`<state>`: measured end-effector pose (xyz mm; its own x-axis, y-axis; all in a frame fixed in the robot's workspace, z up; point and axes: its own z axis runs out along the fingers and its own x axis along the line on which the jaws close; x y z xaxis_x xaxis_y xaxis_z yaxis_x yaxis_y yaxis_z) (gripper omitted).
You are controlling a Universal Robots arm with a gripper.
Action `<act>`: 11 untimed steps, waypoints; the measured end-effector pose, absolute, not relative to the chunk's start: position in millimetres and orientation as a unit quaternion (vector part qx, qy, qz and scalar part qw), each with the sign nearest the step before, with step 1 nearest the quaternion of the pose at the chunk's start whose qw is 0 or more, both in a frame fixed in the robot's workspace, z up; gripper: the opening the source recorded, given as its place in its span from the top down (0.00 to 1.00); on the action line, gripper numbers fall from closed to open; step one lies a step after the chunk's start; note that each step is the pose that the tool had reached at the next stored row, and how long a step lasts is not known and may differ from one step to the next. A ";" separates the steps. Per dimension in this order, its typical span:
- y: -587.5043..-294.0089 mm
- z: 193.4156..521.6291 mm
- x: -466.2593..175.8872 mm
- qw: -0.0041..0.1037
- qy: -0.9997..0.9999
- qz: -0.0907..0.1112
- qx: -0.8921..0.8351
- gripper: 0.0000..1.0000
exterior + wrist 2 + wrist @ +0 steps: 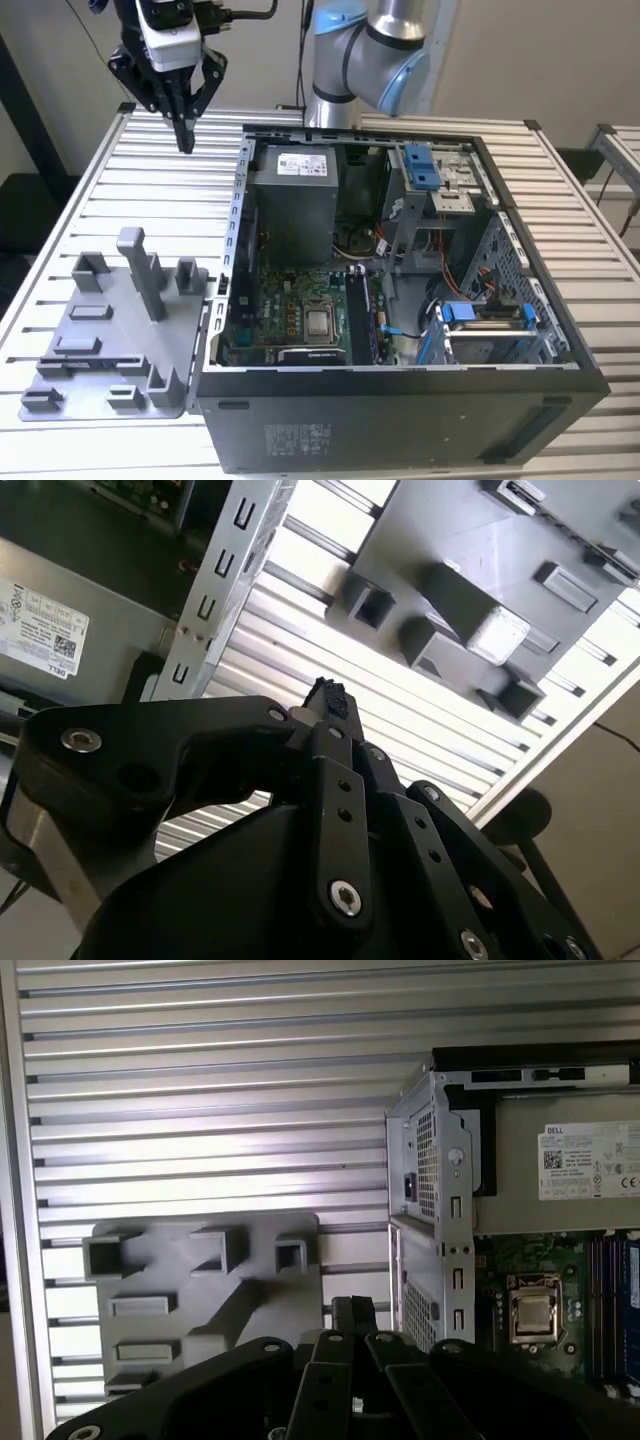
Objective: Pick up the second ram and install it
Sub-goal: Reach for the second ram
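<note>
So in the exterior view the claw (185, 135) hangs high over the ribbed tabletop (130, 180), off to the exterior view's left of the open computer case (400, 430). Its fingers are pinched together to a point with nothing between them. What looks like the second ram (357, 318) is a dark narrow stick standing on edge in the grey fixture's holders, to the exterior view's left of the case. That's well apart from the claw, down beside the case. The grey fixture (110, 350) lies flat on the tabletop beside the case, below the claw, and I spot that stick on it. The second wrist view looks past the black finger links to the fingertips (330, 693), which meet with no gap I can see. Beyond them are the fixture's posts and the case's perforated edge. The first wrist view looks straight down, with the claw's tips near the fixture's edge. It also gives a close look at the memory slots (612, 1300) beyond the socket, as dark and blue stripes, but I can't tell a stick from a bare slot there.
</note>
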<state>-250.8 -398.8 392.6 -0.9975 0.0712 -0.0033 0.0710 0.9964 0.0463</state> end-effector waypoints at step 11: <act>-398.8 392.6 -279.7 0.002 0.999 0.023 0.036 0.89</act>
